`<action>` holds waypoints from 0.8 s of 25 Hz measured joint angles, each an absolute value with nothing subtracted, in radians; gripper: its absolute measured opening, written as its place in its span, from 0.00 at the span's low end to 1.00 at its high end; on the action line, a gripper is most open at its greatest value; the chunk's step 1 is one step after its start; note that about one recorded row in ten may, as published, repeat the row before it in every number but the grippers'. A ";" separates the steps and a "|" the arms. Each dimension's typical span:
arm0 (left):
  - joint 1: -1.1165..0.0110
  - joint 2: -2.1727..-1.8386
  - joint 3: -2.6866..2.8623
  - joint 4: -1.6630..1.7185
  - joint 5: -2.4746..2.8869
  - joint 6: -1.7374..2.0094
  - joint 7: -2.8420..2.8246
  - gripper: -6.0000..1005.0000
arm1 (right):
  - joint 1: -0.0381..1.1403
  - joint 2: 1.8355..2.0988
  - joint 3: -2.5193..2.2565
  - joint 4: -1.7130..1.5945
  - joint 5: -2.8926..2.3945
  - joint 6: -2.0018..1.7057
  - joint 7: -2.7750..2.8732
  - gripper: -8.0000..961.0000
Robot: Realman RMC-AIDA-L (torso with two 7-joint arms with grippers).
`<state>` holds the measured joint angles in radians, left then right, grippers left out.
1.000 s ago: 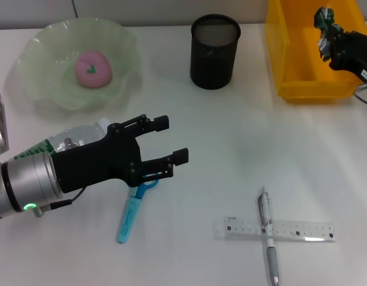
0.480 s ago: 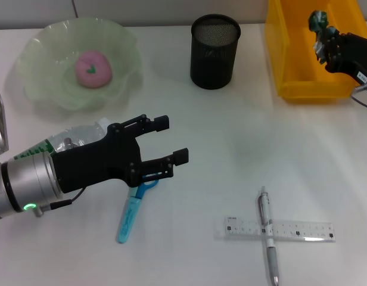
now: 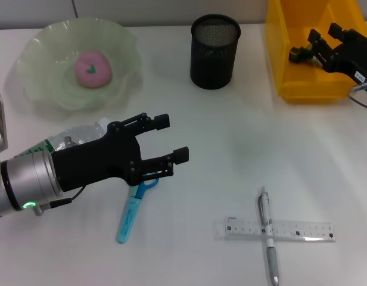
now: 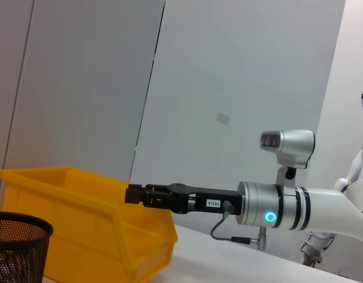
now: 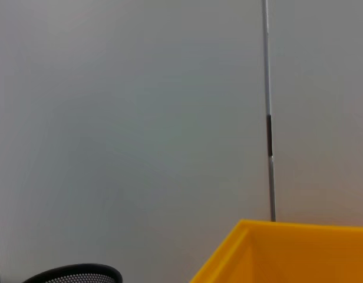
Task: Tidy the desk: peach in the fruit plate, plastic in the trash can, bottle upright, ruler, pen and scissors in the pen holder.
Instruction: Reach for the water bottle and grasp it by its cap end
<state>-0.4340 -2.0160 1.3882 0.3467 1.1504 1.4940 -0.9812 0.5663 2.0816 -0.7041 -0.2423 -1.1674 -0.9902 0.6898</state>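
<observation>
Plastic (image 3: 297,53), a dark crumpled scrap, lies inside the yellow trash can (image 3: 281,59) at the upper right of the frame, just beside the right pincer (image 3: 325,37), whose fingers are spread and released above the bin. At the lower left of the frame the left pincer (image 3: 173,138) hangs over the counter (image 3: 231,149) with its fingers apart, holding nothing. Behind its black body lies the bottle (image 3: 76,136) on its side, and the blue scissors (image 3: 133,211) lie under and just below it. The peach (image 3: 93,68) sits in the green fruit plate (image 3: 46,89) at upper left. The mesh pen holder (image 3: 214,51) stands at top centre. The pen (image 3: 268,235) lies across the ruler (image 3: 279,229) at lower right.
</observation>
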 joint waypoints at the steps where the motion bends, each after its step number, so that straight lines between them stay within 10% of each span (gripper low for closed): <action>1: -0.434 -2.016 1.388 0.347 1.150 1.494 -0.980 0.81 | 0.567 2.082 -0.704 -0.242 -1.167 -0.986 0.690 0.43; 20: -0.425 -2.017 1.388 0.347 1.150 1.498 -0.980 0.81 | 0.564 2.082 -0.704 -0.242 -1.161 -0.999 0.694 0.68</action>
